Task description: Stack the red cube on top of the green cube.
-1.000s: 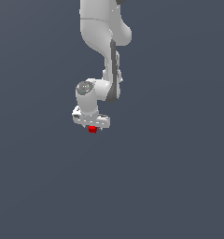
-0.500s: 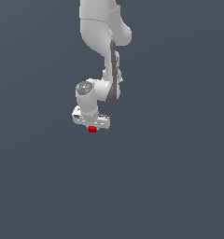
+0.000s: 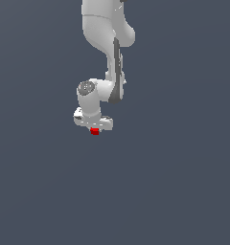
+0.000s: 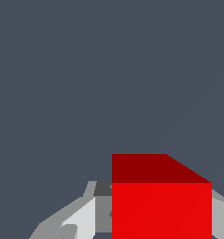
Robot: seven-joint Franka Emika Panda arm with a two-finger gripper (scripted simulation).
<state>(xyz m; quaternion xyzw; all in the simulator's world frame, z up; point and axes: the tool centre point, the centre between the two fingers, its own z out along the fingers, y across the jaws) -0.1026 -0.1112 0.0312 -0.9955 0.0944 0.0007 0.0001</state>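
The floor (image 3: 174, 191) is one flat, dark slate-grey surface filling both views, without seams, edges or marks. No object can be seen resting on it (the red cube (image 3: 94, 131) shows just under the arm, contact with the floor unclear).

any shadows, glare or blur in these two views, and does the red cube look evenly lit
Exterior view: flat, even grey ground, no cast shadow under the gripper, no glare, edges slightly soft, red cube a tiny uniform patch. Wrist view: sharp, no blur; the red cube shows one bright face and one darker face, so shading differs by face; it is cropped by the frame edge.
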